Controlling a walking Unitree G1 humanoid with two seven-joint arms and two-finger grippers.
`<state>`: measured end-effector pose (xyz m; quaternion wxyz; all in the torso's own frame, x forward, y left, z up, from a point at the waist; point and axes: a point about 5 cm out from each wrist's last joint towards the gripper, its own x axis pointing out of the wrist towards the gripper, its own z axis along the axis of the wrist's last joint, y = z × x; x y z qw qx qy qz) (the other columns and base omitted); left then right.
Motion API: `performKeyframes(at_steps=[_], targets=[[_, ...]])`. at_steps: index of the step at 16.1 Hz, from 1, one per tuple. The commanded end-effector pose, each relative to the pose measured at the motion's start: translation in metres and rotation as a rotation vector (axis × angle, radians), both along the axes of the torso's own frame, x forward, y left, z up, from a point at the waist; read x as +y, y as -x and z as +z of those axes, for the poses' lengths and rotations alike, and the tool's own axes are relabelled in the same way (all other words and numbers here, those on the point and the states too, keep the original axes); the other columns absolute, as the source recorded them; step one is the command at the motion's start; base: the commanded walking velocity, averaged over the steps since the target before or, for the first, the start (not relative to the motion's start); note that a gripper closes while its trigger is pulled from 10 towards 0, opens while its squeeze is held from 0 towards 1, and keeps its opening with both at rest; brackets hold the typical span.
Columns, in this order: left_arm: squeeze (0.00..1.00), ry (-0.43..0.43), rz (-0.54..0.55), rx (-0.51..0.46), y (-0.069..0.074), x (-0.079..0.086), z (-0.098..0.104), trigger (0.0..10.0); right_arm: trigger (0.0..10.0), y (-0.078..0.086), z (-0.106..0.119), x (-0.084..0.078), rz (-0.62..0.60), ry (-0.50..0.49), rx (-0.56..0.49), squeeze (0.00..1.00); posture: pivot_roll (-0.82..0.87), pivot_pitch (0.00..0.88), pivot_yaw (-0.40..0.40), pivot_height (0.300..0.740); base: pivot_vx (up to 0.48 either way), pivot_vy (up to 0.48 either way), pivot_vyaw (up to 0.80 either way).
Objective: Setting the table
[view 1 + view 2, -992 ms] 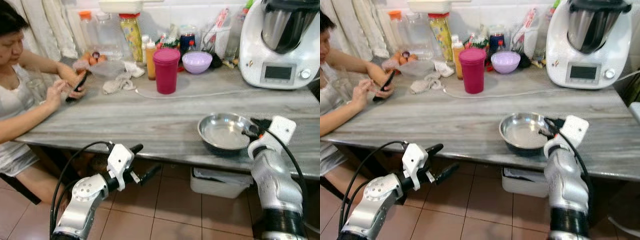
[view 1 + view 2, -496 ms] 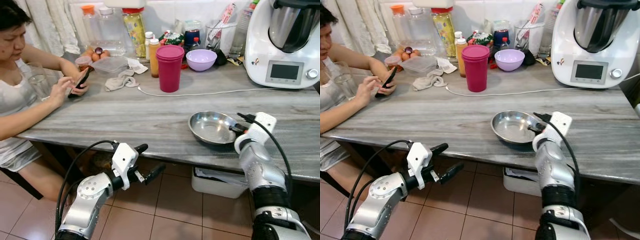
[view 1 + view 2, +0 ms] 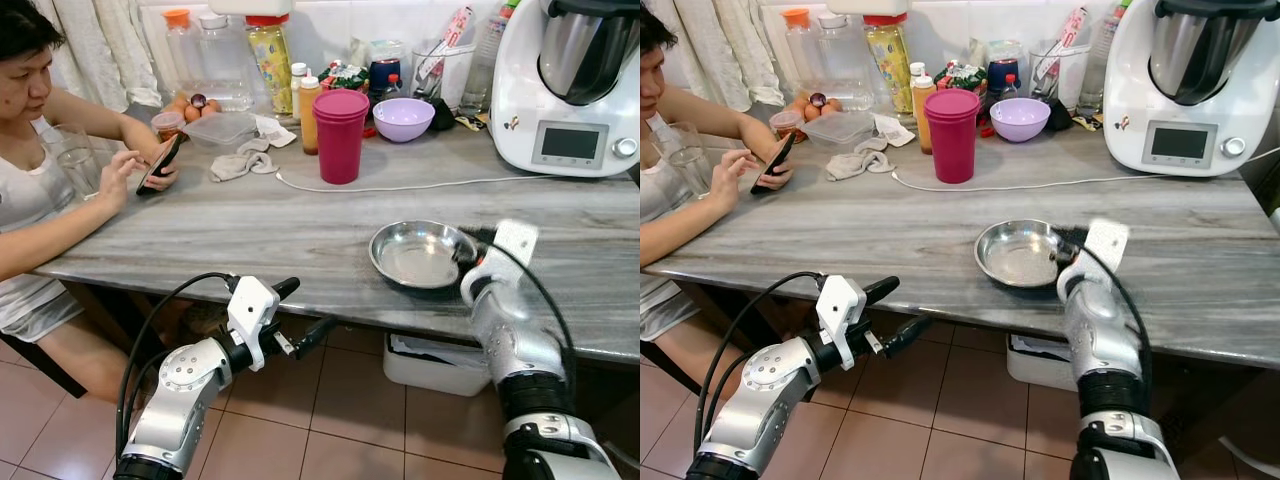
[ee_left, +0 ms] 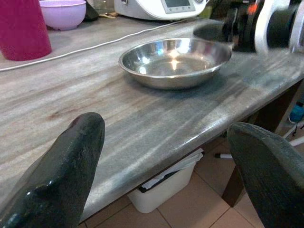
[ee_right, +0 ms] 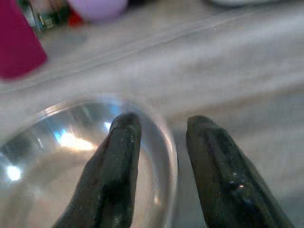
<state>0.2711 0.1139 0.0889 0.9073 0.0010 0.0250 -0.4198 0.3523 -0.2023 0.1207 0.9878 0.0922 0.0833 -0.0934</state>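
Note:
A shallow steel bowl (image 3: pixel 418 255) rests on the grey marble table (image 3: pixel 250 230) near its front edge. My right gripper (image 3: pixel 468 254) is at the bowl's right side. In the right wrist view its two black fingers (image 5: pixel 121 156) straddle the bowl rim (image 5: pixel 167 142), one inside and one outside, not shut on it. My left gripper (image 3: pixel 305 308) hangs open in front of the table's front edge, holding nothing. The left wrist view looks between its fingers (image 4: pixel 66 175) across the table at the bowl (image 4: pixel 175 61).
A person (image 3: pixel 40 190) sits at the table's left end holding a phone (image 3: pixel 158 165). A magenta cup (image 3: pixel 340 135), purple bowl (image 3: pixel 402 118), bottles and a white kitchen machine (image 3: pixel 570 85) stand at the back. A white cable (image 3: pixel 400 186) crosses the table. A white bin (image 3: pixel 430 365) sits underneath.
The camera shifted after the earliest frame. Since half a second ago the right gripper and the bowl have slid slightly left along the table. The left arm has barely moved.

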Motion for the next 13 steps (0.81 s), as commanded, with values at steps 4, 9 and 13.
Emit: performKeyframes(at_steps=[4,9,13], targets=[[0.0,-0.001,0.031,-0.01,-0.005,0.003,0.003,10.0,10.0,0.005,0.03,0.005,0.043,0.084,-0.143,1.0,-0.29,0.0,0.059,0.74,0.0,0.0,0.0],[0.0,0.023,0.09,-0.006,-0.005,0.009,0.004,10.0,10.0,0.04,0.042,0.004,0.053,0.227,-0.239,1.0,-0.29,0.0,0.06,0.74,0.0,0.0,0.0],[0.0,0.02,0.284,-0.014,-0.006,0.015,0.001,10.0,10.0,0.079,0.03,0.003,0.036,0.378,-0.242,1.0,-0.3,0.0,0.069,0.74,0.0,0.0,0.0]])
